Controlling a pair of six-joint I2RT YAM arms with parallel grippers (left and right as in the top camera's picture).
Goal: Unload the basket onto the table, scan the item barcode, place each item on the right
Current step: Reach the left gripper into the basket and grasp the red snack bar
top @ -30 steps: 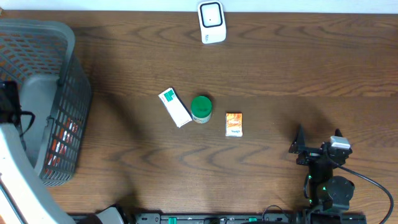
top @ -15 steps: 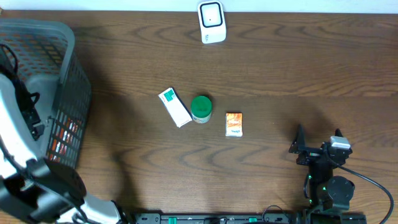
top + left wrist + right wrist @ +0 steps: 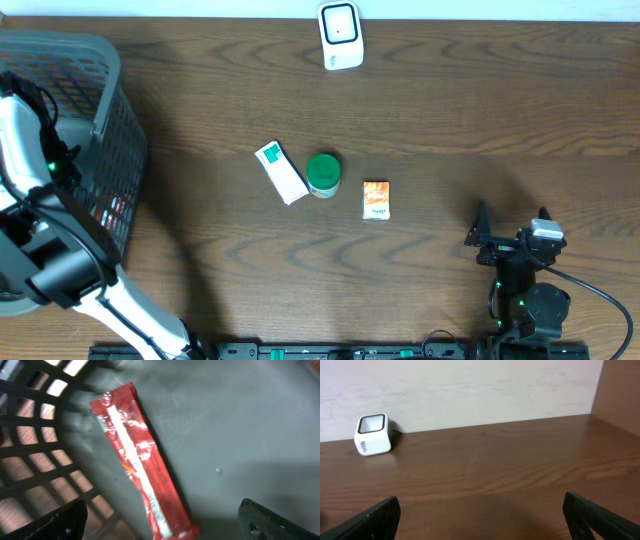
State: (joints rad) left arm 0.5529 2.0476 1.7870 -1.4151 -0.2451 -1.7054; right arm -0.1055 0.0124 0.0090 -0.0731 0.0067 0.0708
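Dark wood-grain worktop (image 3: 450, 100) ran back to a pale, scuffed wall (image 3: 470, 385); at its left end stood a grey mesh basket (image 3: 112, 100). On the smooth grey floor of that basket lay the red wrapped bar (image 3: 140, 460), flat and slanting, a white strip running down its length, its upper end close to the lattice wall; whether that side carried a barcode could not be told. Left fingers (image 3: 55, 522) hung over it, spread wide to either side of its lower end, gripping nothing and clear of the wrapper. Out on the wood, near the middle, three things sat in a row: a white-and-green box (image 3: 281, 172); a green-lidded jar (image 3: 323, 173) just beside it; an orange packet (image 3: 376, 199) a little apart to the right. White scanner (image 3: 340, 35) stood at the far edge by the wall, well apart from the row and from the basket. Right fingers (image 3: 480, 220) sat low at the near right corner, likewise wide apart and empty, facing the wall to the right of the scanner.
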